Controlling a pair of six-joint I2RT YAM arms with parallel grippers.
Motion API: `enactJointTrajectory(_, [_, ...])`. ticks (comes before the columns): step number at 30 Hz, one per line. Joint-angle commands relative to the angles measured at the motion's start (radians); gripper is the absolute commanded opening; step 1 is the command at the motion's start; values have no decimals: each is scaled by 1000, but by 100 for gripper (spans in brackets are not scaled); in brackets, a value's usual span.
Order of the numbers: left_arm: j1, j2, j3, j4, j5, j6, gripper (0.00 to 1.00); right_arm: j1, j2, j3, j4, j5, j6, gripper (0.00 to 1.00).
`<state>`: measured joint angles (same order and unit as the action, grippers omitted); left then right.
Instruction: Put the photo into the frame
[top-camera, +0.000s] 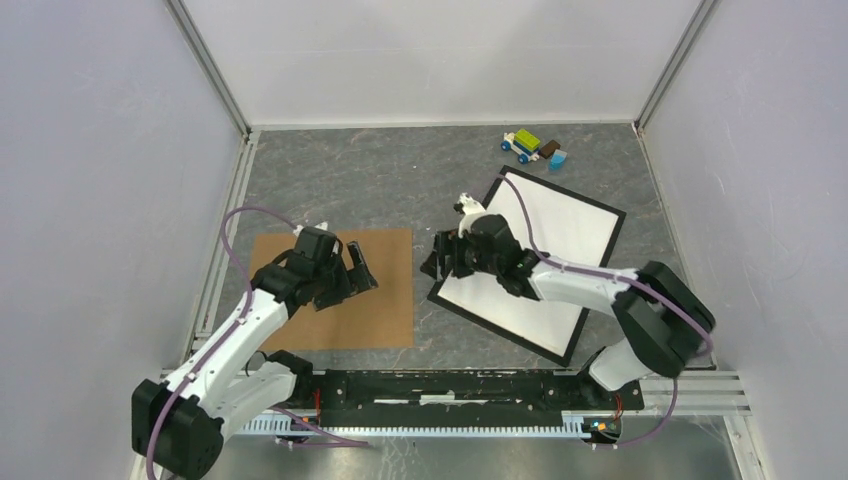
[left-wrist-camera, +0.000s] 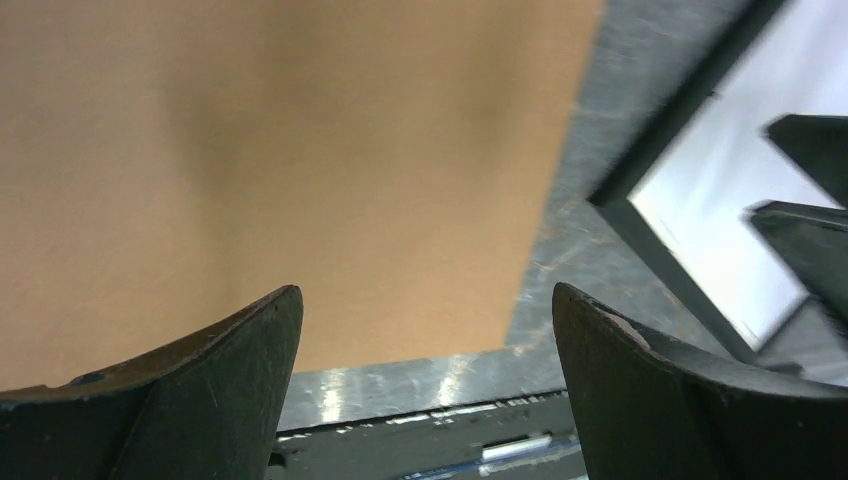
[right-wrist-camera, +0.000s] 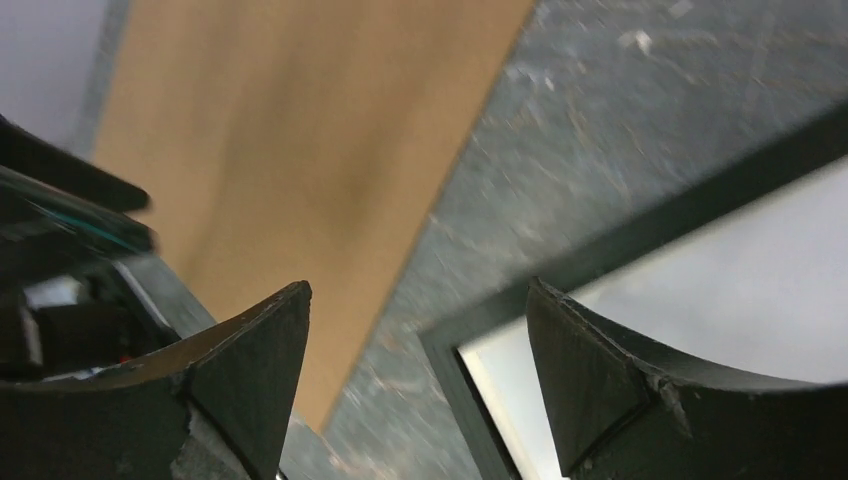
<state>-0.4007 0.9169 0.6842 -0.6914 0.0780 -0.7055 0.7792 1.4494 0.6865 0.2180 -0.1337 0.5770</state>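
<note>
Grey marbled desk (top-camera: 400, 170), white walls (top-camera: 420, 50). Nearer one, right end effector (right-wrist-camera: 415, 295): spread, empty, above near-left corner of frame (right-wrist-camera: 640, 235). Frame's long axis ran away rightward from it. The photo (top-camera: 545, 250), white back up as I judged, lay inside. The left end effector (left-wrist-camera: 427, 290): spread, over brown board (top-camera: 385, 300).

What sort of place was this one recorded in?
Probably a lab robot test cell, not a home: plain blank walls and aluminium posts box in a grey mat, a mounting rail runs along the near edge, and the props are a black frame, cardboard and toy blocks.

Pale walls (top-camera: 100, 150), grey tabletop (top-camera: 350, 180) (marbled, scuffed)
</note>
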Motion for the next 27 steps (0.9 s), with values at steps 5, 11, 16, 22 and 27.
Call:
enactJointTrajectory(5, [58, 87, 111, -84, -382, -20, 100, 10, 210, 185, 153, -151, 244, 91])
enactJointTrajectory(11, [424, 237, 181, -42, -346, 48, 100, 60, 257, 223, 119, -64, 281, 98])
enactJointTrajectory(16, [582, 335, 185, 94, -533, 77, 100, 77, 292, 348, -149, 61, 282, 98])
enactJointTrajectory(22, [760, 554, 268, 186, -419, 229, 100, 76, 283, 340, -154, 31, 263, 98])
enactJointTrajectory(27, [839, 652, 326, 217, -235, 403, 100, 71, 289, 335, -131, -27, 208, 98])
